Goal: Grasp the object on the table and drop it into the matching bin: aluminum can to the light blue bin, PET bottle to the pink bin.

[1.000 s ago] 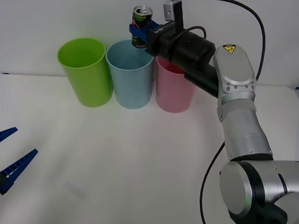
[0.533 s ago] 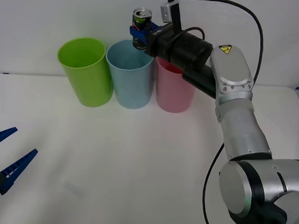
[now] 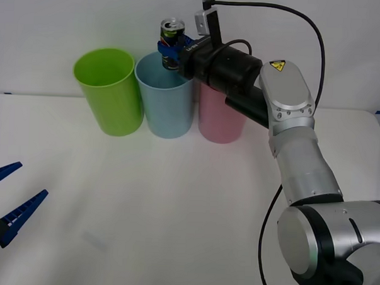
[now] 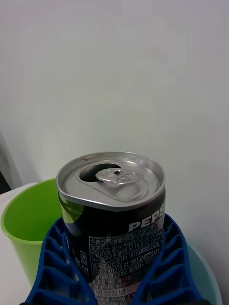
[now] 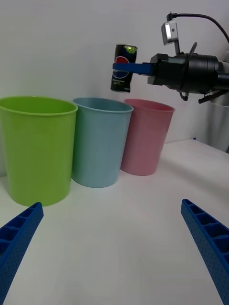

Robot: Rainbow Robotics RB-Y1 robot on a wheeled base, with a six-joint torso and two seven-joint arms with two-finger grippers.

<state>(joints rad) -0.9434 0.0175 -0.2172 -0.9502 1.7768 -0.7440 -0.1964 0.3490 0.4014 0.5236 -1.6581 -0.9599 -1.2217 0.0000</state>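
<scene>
The small dark aluminum can (image 3: 171, 42) with a silver top hangs upright in the air, with my right gripper (image 3: 173, 51) shut on it. It sits above the rim of the light blue bin (image 3: 164, 102), towards that bin's right side. In the right wrist view the can (image 4: 112, 214) stands between the blue ribbed fingers (image 4: 57, 267). From the left wrist view the can (image 5: 123, 68) hovers over the light blue bin (image 5: 100, 140), with the pink bin (image 5: 145, 136) beside it. The pink bin (image 3: 220, 115) stands right of the blue one. My left gripper (image 3: 3, 204) is open, low at the table's left.
A lime green bin (image 3: 109, 90) stands left of the blue one, at the back of the white table (image 3: 174, 211). The three bins form a row touching or nearly touching. The right arm (image 3: 286, 115) reaches over the pink bin.
My right gripper has carried the can a little to the left and slightly down, now more squarely over the light blue bin. The left arm has not moved.
</scene>
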